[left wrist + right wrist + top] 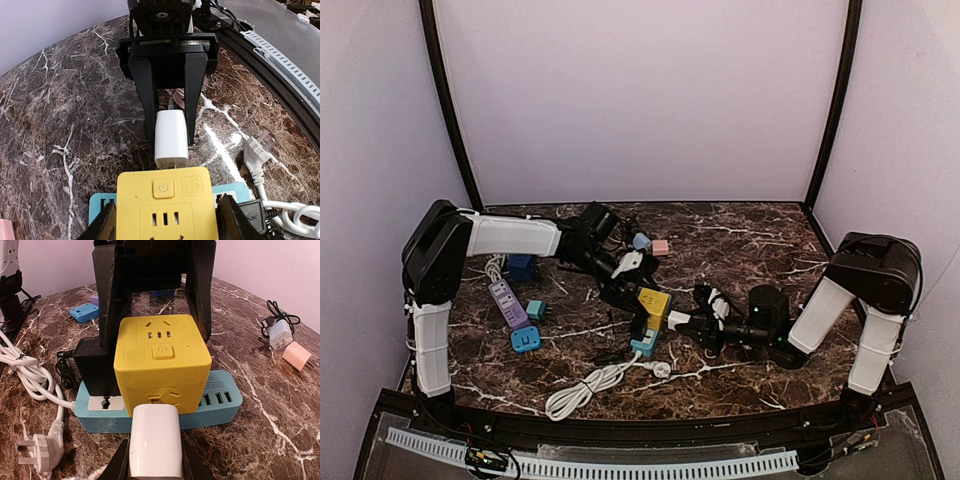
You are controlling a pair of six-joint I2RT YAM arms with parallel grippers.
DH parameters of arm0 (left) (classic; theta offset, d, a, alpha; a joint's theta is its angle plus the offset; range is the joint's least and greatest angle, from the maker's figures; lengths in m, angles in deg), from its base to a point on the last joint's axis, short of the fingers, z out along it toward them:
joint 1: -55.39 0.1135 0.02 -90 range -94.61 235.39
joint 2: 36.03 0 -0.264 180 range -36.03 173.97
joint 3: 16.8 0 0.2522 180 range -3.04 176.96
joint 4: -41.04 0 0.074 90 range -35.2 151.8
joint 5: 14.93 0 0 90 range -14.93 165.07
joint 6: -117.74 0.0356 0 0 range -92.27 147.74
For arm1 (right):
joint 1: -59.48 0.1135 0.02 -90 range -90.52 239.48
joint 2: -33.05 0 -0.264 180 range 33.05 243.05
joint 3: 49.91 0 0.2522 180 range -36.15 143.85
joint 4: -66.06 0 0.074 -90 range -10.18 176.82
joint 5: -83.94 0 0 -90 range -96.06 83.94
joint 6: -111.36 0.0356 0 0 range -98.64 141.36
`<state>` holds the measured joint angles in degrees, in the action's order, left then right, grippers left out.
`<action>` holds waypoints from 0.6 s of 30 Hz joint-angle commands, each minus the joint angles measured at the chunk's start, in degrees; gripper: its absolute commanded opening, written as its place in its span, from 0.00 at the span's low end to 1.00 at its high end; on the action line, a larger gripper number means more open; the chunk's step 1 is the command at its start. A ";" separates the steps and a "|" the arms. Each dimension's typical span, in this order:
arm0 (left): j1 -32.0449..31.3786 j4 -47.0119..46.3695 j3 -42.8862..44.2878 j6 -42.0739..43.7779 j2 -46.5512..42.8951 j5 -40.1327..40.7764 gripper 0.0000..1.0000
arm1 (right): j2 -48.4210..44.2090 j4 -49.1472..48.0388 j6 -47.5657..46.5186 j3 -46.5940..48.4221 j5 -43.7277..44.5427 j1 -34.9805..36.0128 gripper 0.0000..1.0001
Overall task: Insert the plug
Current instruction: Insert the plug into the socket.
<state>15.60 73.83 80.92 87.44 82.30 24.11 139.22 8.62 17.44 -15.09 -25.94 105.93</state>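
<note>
Gripping: left end effector (167,223) clamps yellow socket cube (162,355) | right end effector (156,466) clamps white plug (171,140) | marble tabletop (750,235), lilac walls (640,100)

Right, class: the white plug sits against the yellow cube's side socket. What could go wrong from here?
1. The plug hides its prongs; if they miss the slots in the cube, pushing may jam them.
2. The cube stands on the blue strip; a hard push could tip it or slide the strip if the left gripper slips.
3. The loose white cable beside the strip could snag the right gripper.
</note>
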 commanded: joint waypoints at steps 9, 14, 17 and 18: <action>-2.47 3.46 -3.28 3.35 2.91 7.45 0.01 | -3.69 -8.38 1.67 1.34 -1.69 1.27 0.00; -2.48 2.64 -3.45 2.53 2.89 7.83 0.01 | -2.20 -9.54 3.00 2.04 -2.10 1.32 0.00; -2.48 2.64 -3.60 2.84 2.81 7.70 0.01 | -0.14 -11.47 1.97 2.65 -1.58 1.28 0.00; -2.53 2.72 -3.62 2.94 2.84 7.60 0.01 | 0.80 -11.60 1.58 3.45 -1.68 1.27 0.00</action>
<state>15.06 73.74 80.79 88.62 82.12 24.57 138.19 9.43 18.99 -15.05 -26.03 106.28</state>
